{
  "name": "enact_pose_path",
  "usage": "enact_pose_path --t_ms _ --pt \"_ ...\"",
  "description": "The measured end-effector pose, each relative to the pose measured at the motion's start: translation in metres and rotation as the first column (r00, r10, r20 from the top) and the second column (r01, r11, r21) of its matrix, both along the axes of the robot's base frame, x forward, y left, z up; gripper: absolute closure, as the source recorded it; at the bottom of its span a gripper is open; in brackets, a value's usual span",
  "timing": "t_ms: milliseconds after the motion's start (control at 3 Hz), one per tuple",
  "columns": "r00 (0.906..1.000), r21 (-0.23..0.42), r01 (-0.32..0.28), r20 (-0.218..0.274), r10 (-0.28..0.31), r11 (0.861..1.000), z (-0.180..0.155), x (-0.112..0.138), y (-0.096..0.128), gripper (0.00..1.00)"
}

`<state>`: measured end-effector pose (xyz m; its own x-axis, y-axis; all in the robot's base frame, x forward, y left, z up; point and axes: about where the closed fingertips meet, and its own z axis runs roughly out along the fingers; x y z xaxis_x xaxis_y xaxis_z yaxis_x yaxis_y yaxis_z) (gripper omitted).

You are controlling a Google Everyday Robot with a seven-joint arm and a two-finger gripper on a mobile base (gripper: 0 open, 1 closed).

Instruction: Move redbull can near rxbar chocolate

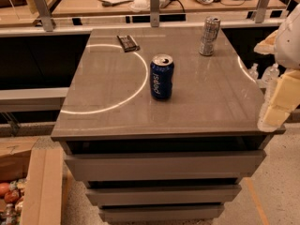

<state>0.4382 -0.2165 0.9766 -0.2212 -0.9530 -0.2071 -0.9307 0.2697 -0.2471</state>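
The redbull can (209, 36), slim and silver-grey, stands upright at the back right of the grey table top (108, 93). The rxbar chocolate (127, 42), a small flat dark bar, lies at the back left of the middle, well apart from the can. My gripper (276, 112) is at the far right of the view, by the table's right front edge. It is pale cream, hangs from the white arm (289, 36), and is far from both things and holds nothing that I can see.
A dark-blue Pepsi can (161, 77) stands upright in the middle of the table. Drawers (164, 165) sit below the top. A rail with metal posts (154, 7) and a cluttered desk lie behind. Water bottles (269, 76) stand on the right; a cardboard box (42, 186) is at lower left.
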Motion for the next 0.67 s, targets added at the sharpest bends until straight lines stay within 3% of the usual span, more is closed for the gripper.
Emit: enact_pose_path --t_ms 333,667 --pt "1.0000 0.000 0.000 0.000 0.000 1.000 0.000 0.000 0.000 0.00" --pt "0.9975 0.079 0.052 0.043 -0.055 0.996 0.001 0.012 -0.014 0.00"
